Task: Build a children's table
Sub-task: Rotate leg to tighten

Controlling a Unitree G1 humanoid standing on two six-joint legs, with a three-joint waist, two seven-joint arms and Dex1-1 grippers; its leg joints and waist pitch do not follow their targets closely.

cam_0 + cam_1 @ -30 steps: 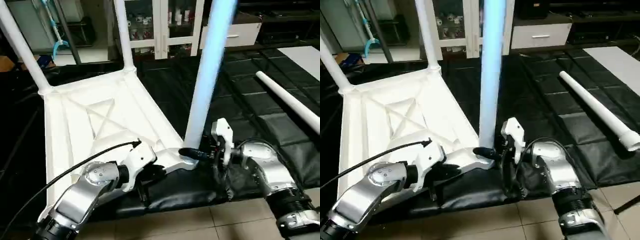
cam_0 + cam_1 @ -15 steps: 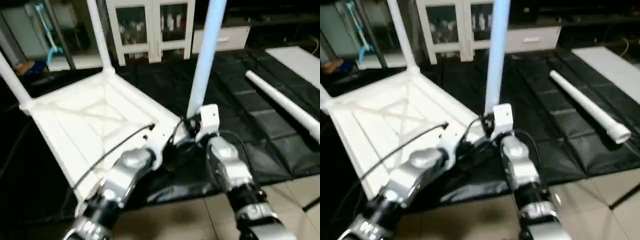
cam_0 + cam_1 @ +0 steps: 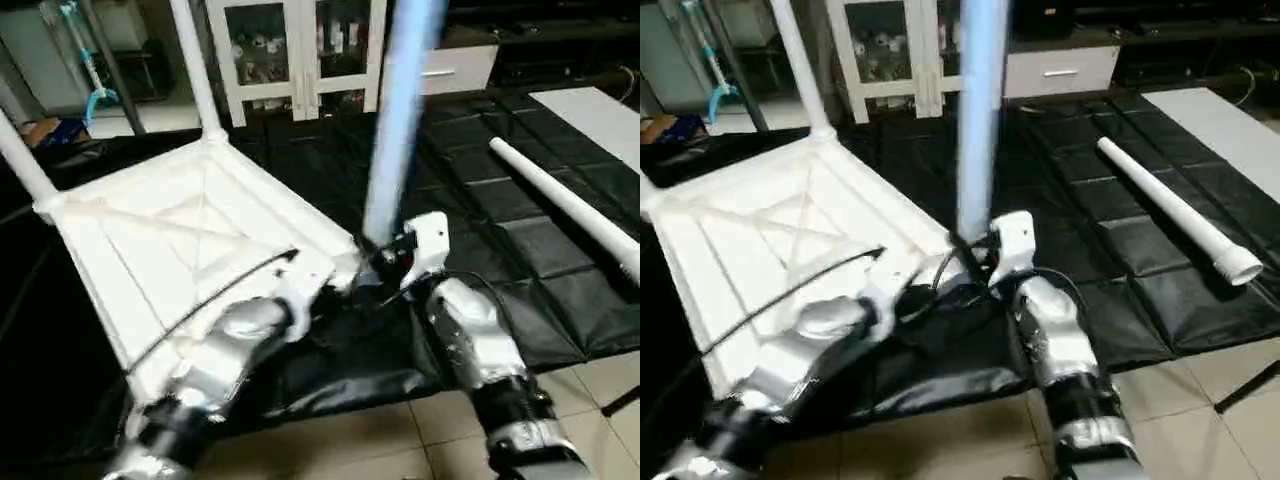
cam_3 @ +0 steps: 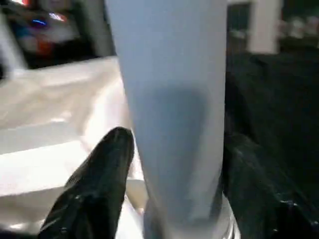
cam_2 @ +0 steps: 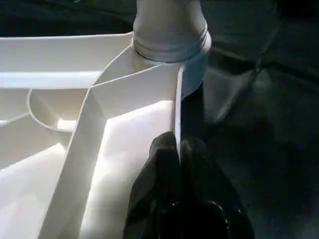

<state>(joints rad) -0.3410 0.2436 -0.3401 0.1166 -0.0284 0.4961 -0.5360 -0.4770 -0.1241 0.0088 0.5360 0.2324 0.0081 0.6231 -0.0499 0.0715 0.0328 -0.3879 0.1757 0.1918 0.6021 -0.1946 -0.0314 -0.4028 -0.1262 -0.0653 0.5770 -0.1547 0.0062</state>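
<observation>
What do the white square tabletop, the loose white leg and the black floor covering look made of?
White square tabletop: likely moulded plastic, matte, judging by its thin ribs and X bracing. Loose white tapered leg: seemingly the same plastic, hollow at its open end. Black floor covering: thin, creased sheet, slightly glossy, possibly vinyl.

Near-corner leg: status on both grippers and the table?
Left gripper shut on the table top rim beside the socket. Right gripper jaws astride the upright leg. Fourth leg loose on the black mat. Nothing in the way.

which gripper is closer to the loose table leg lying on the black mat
Right. The right gripper straddles the upright leg, nearer the loose leg; the left gripper pinches the tabletop's rim beyond.
</observation>
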